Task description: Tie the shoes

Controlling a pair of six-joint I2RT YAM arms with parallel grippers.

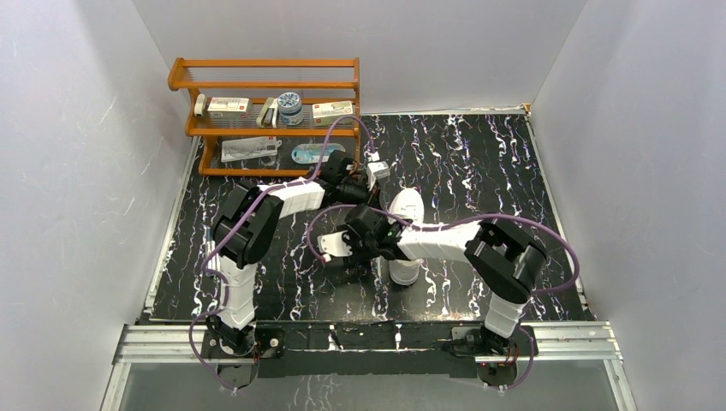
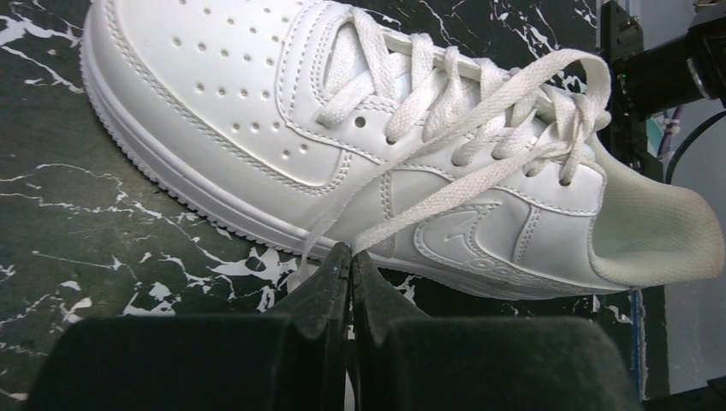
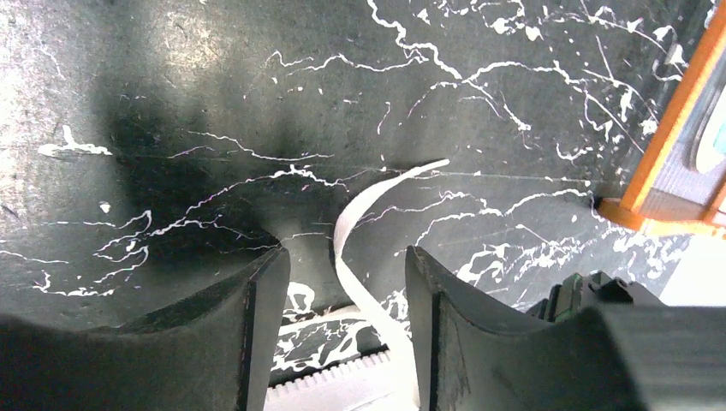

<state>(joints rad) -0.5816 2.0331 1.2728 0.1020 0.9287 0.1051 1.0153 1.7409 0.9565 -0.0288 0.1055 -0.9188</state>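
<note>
Top: white sneaker (image 1: 407,207) near the middle of the surface (image 1: 479,154), well off every edge, both arms crowded over it. Left wrist: left fingers (image 2: 349,261) pressed together, seemingly pinching a lace (image 2: 454,195) taut from the eyelets. Right wrist: right fingers (image 3: 267,287) parted wide around the other lace (image 3: 342,257), not gripping. Likely mid-crossing; next, closing on that strand.
</note>
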